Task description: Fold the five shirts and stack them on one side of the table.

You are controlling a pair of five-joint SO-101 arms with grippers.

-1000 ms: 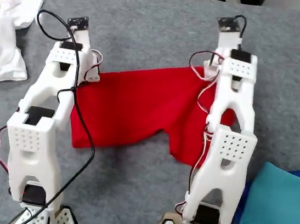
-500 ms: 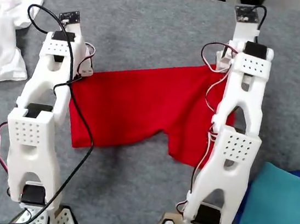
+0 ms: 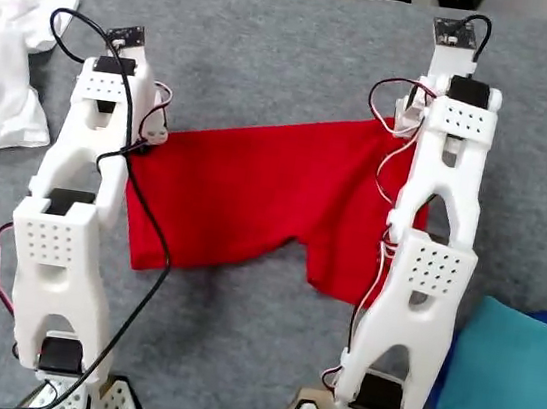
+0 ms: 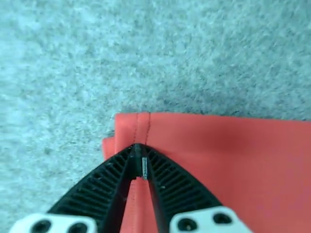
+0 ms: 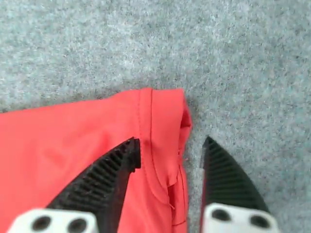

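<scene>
Left gripper (image 4: pixel 138 150), jaws pinched shut on a hemmed corner of the red shirt (image 3: pixel 244 196), probably to anchor it for the fold. The shirt lies flat and smooth across the middle of the table (image 3: pixel 273 53). Right gripper (image 5: pixel 170 145), jaws parted, straddles the opposite hemmed corner, gripping nothing yet.

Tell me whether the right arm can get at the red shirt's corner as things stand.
Probably yes: the right hand is open, its fingers astride the hemmed corner of the red shirt on the grey table, nothing between them and the cloth.
</scene>
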